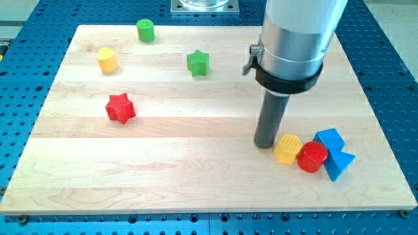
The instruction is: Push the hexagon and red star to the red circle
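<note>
Pincer there is none on this arm: it is ending in a plain dark rod, so nothing is being gripped or spread, and my tip is resting on the board at the view's lower right. It is standing just to the view's left of the yellow hexagon, touching it or very nearly; the gap is too fine to judge.

That hexagon is already lying against the red circle, which in turn is pressing on two blue blocks at its right. This half of the job is looking finished, to my eye.

The red star is sitting well apart, at the view's left, about mid-height on the board. A yellow block, a green cylinder and a green star are lying nearer the top, clear of the route.

Doing the next step well, I would say, means backing off from the hexagon without nudging it, circling round to the far left of the red star, and pushing through its centre toward the lower right. A star is liable to be spinning off an off-centre contact, so short, corrected pushes would be serving better than one long one.
</note>
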Tool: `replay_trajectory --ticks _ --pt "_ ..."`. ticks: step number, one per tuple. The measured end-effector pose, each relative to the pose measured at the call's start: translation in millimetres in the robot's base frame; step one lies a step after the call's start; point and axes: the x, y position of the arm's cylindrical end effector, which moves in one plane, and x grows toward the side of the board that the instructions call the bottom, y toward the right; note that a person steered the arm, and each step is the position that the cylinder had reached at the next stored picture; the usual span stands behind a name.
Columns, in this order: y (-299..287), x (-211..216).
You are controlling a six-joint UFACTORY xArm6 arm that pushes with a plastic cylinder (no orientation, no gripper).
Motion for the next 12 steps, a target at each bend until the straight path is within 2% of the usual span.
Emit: replay_trajectory --ticks 1,2,3,4,5,6,7,8,9,10,11,12 --pt "-64 -16" --pt "-138 6" --pt "-248 16" --pt "-313 -46" --pt "-241 -61" --pt "-112 -51" --pt "-40 -56" --pt "-12 -74" --pt "14 -72" --pt "12 -68" --pt "-38 -64" --pt "15 -49"
